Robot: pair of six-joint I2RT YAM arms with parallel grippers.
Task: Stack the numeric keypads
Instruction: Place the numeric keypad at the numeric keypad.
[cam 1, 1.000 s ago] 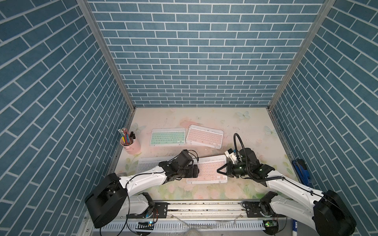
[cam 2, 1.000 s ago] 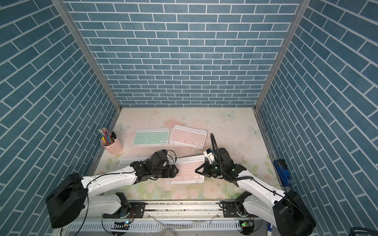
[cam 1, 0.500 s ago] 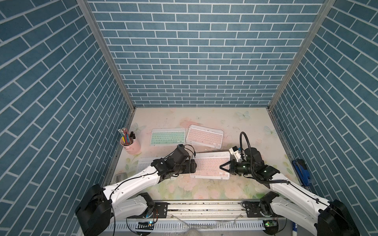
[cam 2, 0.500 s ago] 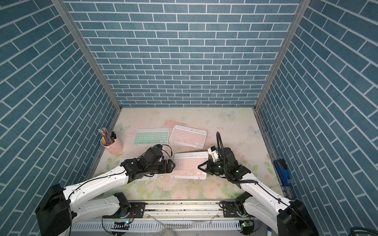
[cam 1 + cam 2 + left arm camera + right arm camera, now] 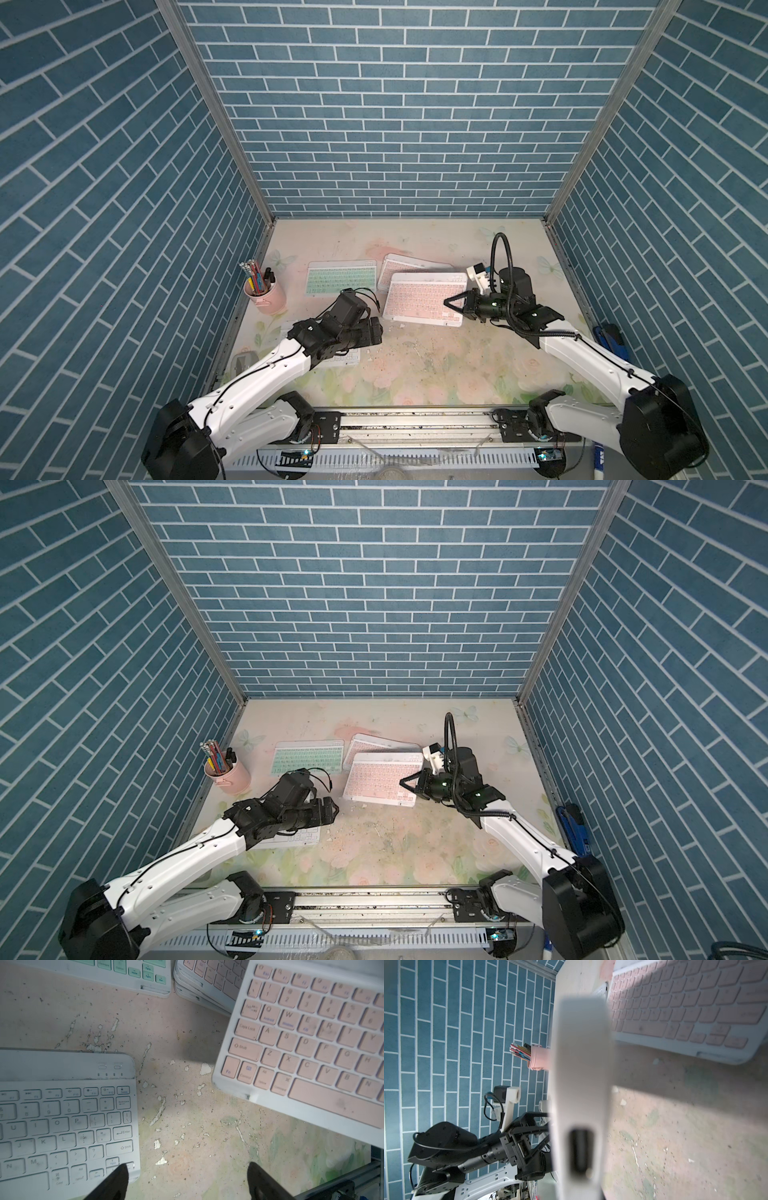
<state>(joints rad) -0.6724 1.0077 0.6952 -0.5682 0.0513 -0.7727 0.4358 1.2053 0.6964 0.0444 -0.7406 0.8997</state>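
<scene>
Pinching one edge of the tilted pink keypad [image 5: 422,297] at mid-frame, the right gripper [image 5: 454,302] could let it pivot and land skewed on the pink stack [image 5: 415,264] just above it in frame, while the left gripper [image 5: 188,1165] hangs spread beside the white keypad [image 5: 62,1115].

White keypad [image 5: 62,1122] beside the left fingers [image 5: 116,1180]: matt plastic, frame smudged grey. Pink keypad [image 5: 311,1043] ahead of them: matt plastic keys, smooth white frame, scuffed at one corner. Fingers: matt black plastic. Worktop [image 5: 187,1126] between the fingers: matt printed covering, rough, flaked to white patches.
</scene>
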